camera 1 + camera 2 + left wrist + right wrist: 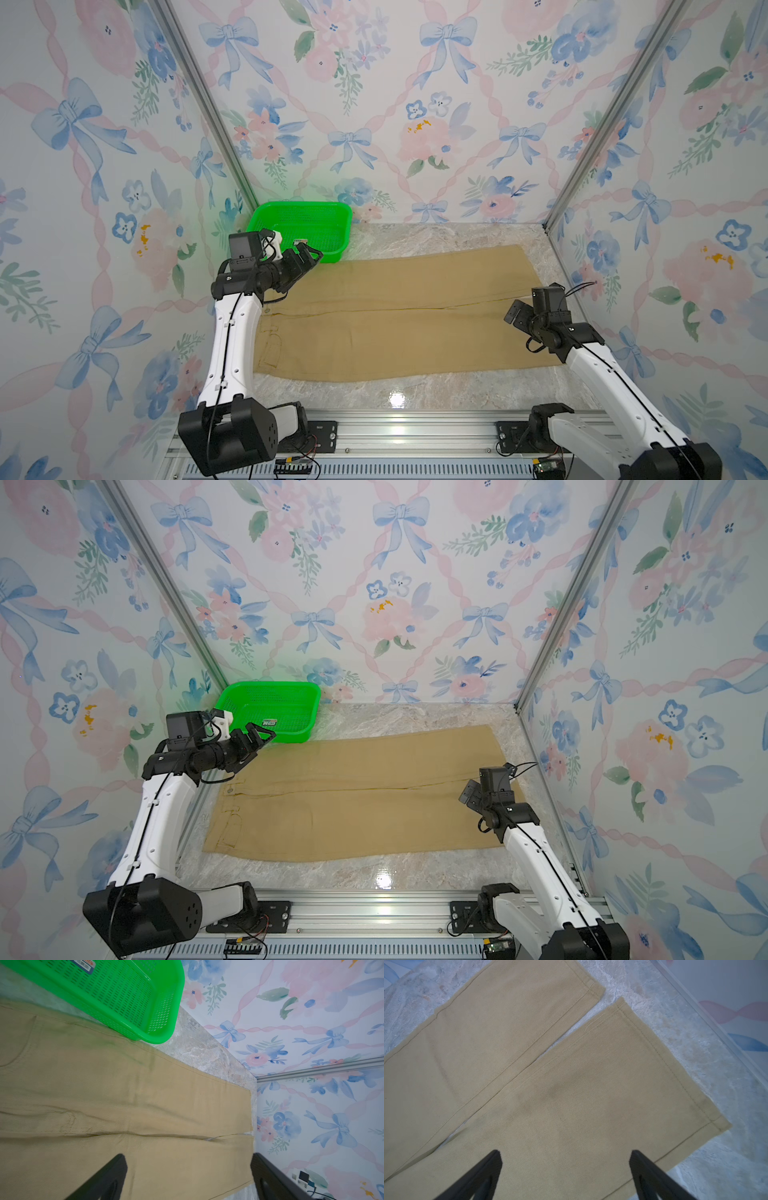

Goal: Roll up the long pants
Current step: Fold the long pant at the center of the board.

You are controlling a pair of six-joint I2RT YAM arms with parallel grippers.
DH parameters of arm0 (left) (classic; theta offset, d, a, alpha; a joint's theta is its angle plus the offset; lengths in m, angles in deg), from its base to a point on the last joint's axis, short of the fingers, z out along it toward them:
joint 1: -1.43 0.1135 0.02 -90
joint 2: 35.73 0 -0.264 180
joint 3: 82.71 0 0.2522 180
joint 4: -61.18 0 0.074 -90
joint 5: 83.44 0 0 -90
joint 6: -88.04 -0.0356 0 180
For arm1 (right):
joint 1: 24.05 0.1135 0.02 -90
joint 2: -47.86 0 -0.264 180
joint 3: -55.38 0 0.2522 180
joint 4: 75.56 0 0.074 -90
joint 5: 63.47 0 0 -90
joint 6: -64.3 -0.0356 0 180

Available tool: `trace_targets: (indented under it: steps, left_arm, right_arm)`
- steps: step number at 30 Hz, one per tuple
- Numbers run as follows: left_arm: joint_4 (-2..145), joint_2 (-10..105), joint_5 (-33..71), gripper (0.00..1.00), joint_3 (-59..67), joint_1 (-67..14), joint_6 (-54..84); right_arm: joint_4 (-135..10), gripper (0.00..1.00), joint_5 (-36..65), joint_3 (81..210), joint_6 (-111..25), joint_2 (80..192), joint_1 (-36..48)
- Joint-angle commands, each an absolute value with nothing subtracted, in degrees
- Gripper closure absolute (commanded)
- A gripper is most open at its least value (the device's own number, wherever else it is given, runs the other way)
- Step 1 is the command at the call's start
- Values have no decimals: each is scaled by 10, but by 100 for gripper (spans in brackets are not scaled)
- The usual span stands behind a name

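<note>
Tan long pants (395,316) lie flat, unrolled, across the worktop (436,237). The left hand (188,1156) hovers near the waistband and the right hand (564,1155) near the hems, both wide open and empty. Rolling seems not yet begun; next probably means gripping an end.

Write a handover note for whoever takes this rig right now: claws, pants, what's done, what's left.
Left claw: open, empty, raised at the waistband end, near the green basket.
Right claw: open, empty, above the leg hems.
Long pants: flat on the table, legs side by side, waistband toward the left arm, hems toward the right arm.
Done: pants laid out; no roll started.
Left: grip one end, probably hems or waistband, and roll the full length.
</note>
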State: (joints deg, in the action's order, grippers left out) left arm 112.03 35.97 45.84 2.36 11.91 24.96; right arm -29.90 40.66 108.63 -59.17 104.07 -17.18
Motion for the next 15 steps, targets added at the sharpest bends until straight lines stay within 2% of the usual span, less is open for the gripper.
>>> trace_targets:
  steps: [1, 3, 4, 5, 6, 7, 8, 9, 12, 13, 14, 15]
  left_arm:
    - [1077, 382, 582, 100, 33, 114, 270]
    - [1070, 390, 589, 100, 33, 114, 283]
    - [1069, 395, 595, 68, 33, 114, 299]
    - [1078, 397, 588, 8, 35, 111, 315]
    - [1092, 398, 572, 1, 41, 108, 315]
    - [1102, 399, 569, 6, 44, 106, 298]
    - [1085, 401, 608, 70, 37, 105, 273]
    - [1106, 408, 608, 100, 43, 104, 261]
    - [1115, 412, 589, 100, 35, 95, 266]
    - [1126, 416, 576, 80, 39, 89, 265]
    - [1136, 419, 571, 18, 43, 80, 262]
    - [1139, 421, 568, 1, 45, 69, 255]
  right_arm:
    - [-302, 0, 415, 1093, -592, 1042, -167]
    - [-301, 0, 414, 1094, -591, 1039, -166]
    - [-302, 0, 414, 1092, -589, 1035, -166]
    - [-302, 0, 414, 1090, -588, 1031, -166]
    - [-304, 0, 412, 1089, -585, 1027, -166]
    - [-308, 0, 411, 1086, -582, 1023, -166]
    - [-310, 0, 410, 1085, -582, 1020, -166]
    - [-313, 0, 408, 1084, -582, 1020, -166]
    - [-318, 0, 390, 1087, -584, 1025, -165]
    - [-320, 0, 385, 1087, -583, 1027, -163]
    - [-326, 0, 382, 1087, -581, 1026, -158]
    - [-332, 0, 381, 1086, -578, 1026, -155]
